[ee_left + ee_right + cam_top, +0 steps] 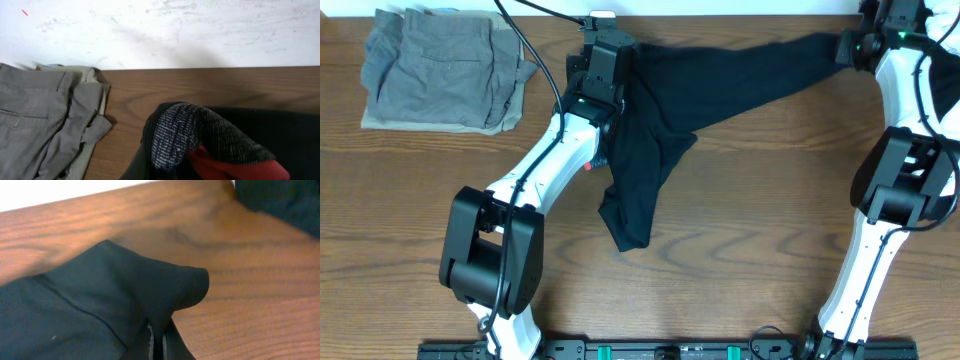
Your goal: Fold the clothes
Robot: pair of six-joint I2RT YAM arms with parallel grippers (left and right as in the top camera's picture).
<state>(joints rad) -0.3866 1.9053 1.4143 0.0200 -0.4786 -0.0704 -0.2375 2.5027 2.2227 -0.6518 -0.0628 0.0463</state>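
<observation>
A long black garment [720,75] stretches across the back of the table, with one part hanging down toward the middle [638,190]. My left gripper [605,65] is at its left end, shut on the heather-grey and coral-red edge band [210,145]. My right gripper [847,45] is at the far right end, shut on a pinch of the black fabric [157,330]; the jaws are almost together with cloth between them. No white logo shows.
A pile of folded grey-khaki clothes [445,65] lies at the back left corner; it also shows in the left wrist view [45,120]. The table's back edge meets a white wall [160,30]. Bare wooden table [750,230] spreads in front.
</observation>
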